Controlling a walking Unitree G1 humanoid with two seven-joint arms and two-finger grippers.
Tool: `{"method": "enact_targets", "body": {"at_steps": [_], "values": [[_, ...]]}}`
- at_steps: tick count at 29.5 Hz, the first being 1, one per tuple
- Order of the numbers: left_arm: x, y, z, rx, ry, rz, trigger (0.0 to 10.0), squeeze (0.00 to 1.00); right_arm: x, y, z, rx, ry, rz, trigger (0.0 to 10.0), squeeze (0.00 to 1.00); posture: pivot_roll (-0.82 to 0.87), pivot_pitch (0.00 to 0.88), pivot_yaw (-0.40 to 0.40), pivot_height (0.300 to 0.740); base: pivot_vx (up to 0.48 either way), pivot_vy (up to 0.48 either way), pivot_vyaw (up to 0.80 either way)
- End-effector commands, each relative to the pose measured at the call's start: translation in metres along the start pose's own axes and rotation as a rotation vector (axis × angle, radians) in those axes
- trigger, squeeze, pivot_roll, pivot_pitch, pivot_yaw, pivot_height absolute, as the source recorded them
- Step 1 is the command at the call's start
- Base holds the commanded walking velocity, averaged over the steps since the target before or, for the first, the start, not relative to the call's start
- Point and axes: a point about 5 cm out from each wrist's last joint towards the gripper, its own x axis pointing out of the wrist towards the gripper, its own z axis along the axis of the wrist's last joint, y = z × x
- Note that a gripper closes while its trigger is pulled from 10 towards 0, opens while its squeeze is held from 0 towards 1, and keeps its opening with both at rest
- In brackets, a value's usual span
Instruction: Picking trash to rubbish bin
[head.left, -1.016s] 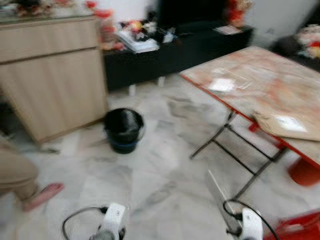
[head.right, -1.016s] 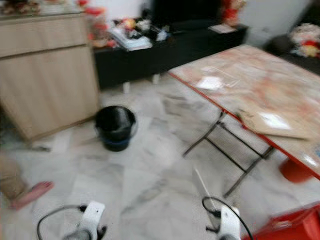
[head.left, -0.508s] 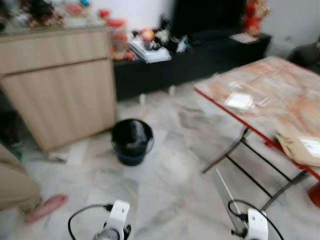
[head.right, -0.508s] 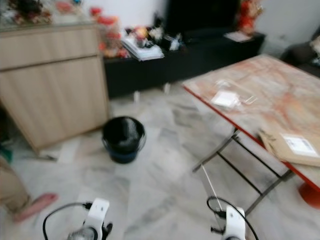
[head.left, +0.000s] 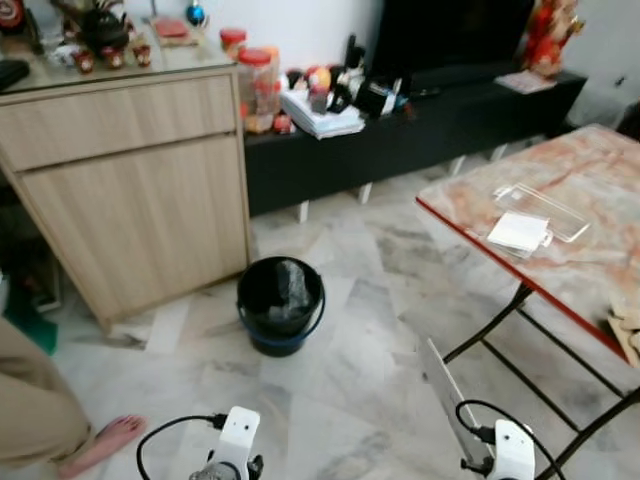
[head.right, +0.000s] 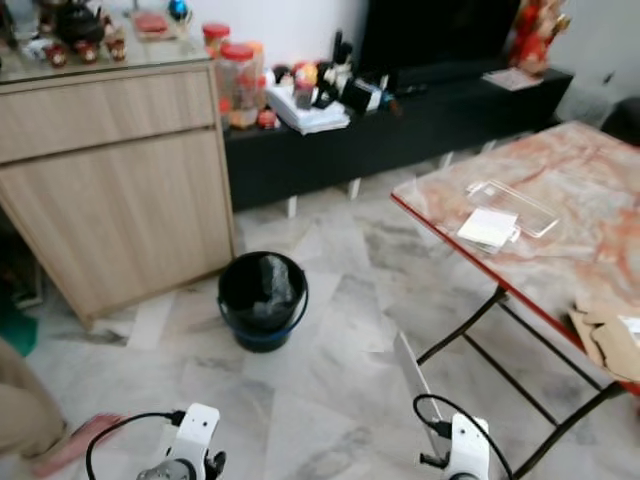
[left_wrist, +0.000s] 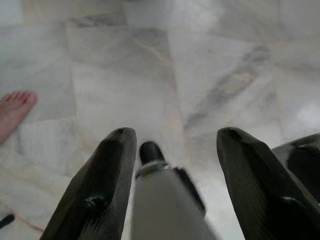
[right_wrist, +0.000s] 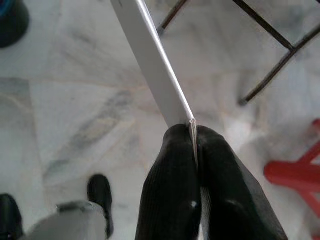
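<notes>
A black rubbish bin (head.left: 281, 303) with a blue handle stands on the marble floor in front of the wooden cabinet, with crumpled grey trash inside. My right gripper (right_wrist: 193, 131) is shut on a thin flat white sheet (right_wrist: 150, 60). The sheet (head.left: 443, 385) sticks up and forward from my right wrist, low and to the right of the bin. My left gripper (left_wrist: 175, 135) hangs open over bare floor, with nothing between its fingers (left_wrist: 107, 180).
A folding table (head.left: 560, 255) with a red rim stands to the right, bearing clear plastic packaging (head.left: 540, 208) and brown cardboard (head.left: 628, 330). A person's bare foot (head.left: 100, 445) is at the lower left. A wooden cabinet (head.left: 140, 200) and a black console (head.left: 430, 125) line the back. A red stool (right_wrist: 295, 170) sits by the table legs.
The camera has turned left and steadied, so the picture is sharp and the bin sits nearer the middle. The right gripper still holds the white sheet.
</notes>
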Motion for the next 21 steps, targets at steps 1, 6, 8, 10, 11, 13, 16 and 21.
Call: {"method": "enact_targets", "body": {"at_steps": [1,6,8,10,11,13,16,21], "values": [[-0.0005,-0.0004,-0.0039,-0.004,0.014,0.0,10.0,0.0,0.0011,-0.0008,0.0089,0.004,-0.026,-0.002,10.0,0.0,0.0,0.047,-0.127,0.74,0.345,0.0,0.0],[-0.0005,-0.0006,-0.0038,-0.005,0.014,0.0,10.0,0.0,0.0011,-0.0014,0.0091,-0.001,-0.027,-0.001,10.0,0.0,0.0,0.047,-0.127,0.74,0.345,0.0,0.0],[-0.0005,-0.0004,-0.004,-0.005,0.014,0.002,10.0,0.0,0.0011,-0.0026,0.0091,-0.031,-0.022,-0.003,10.0,0.0,0.0,0.046,-0.129,0.74,0.345,0.0,0.7],[-0.0006,0.0006,-0.0042,-0.01,0.013,0.007,10.0,0.0,0.0011,-0.0045,0.0099,-0.066,-0.025,-0.007,10.0,0.0,0.0,0.045,-0.13,0.74,0.336,0.0,0.8],[-0.0006,0.0006,-0.0042,-0.01,0.013,0.007,10.0,0.0,0.0011,-0.0045,0.0099,-0.066,-0.025,-0.007,10.0,0.0,0.0,0.045,-0.13,0.74,0.334,0.0,0.8],[-0.0006,0.0009,-0.0042,-0.011,0.013,0.008,10.0,0.0,0.0011,-0.0037,0.0104,-0.068,-0.03,-0.005,10.0,0.0,0.0,0.045,-0.13,0.74,0.332,0.0,0.8],[-0.0008,0.0012,-0.0048,-0.01,0.015,0.009,10.0,0.0,0.0012,-0.0022,0.0103,-0.065,-0.03,-0.003,10.0,0.0,0.0,0.037,-0.128,0.74,0.335,0.0,0.63],[-0.0009,0.0009,-0.0055,-0.007,0.017,0.007,10.0,0.0,0.0011,-0.0013,0.0099,-0.051,-0.032,-0.003,10.0,0.0,0.0,0.028,-0.125,0.74,0.334,0.0,0.0]]}}
